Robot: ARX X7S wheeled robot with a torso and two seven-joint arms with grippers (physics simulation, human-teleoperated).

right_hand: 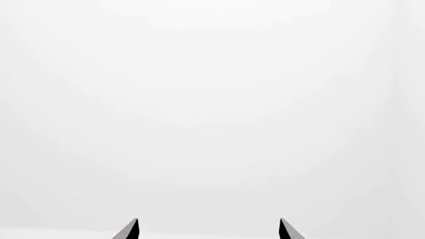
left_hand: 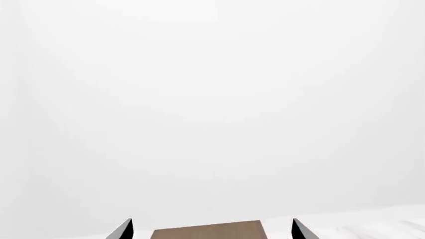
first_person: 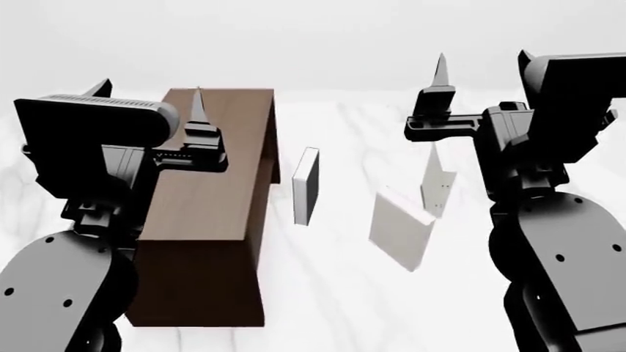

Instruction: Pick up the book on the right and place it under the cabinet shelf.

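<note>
The book (first_person: 437, 181) is a thin bright-white slab standing on edge at the right of the table, with tiny dark dots on its cover. The cabinet shelf (first_person: 210, 213) is a long dark-brown wooden box at the left; its top edge (left_hand: 209, 231) shows in the left wrist view. My left gripper (first_person: 199, 99) hovers above the cabinet's far end, open (left_hand: 212, 220) and empty. Over the book and well clear of it, my right gripper (first_person: 440, 70) is open (right_hand: 208, 220) with nothing between its fingers. The cabinet's recessed side is hidden.
A white book with a dark grey face (first_person: 306, 185) stands on edge just right of the cabinet. A grey-beige blocky book (first_person: 399, 229) leans in front of the bright-white one. All rest on a white marbled tabletop (first_person: 333, 293).
</note>
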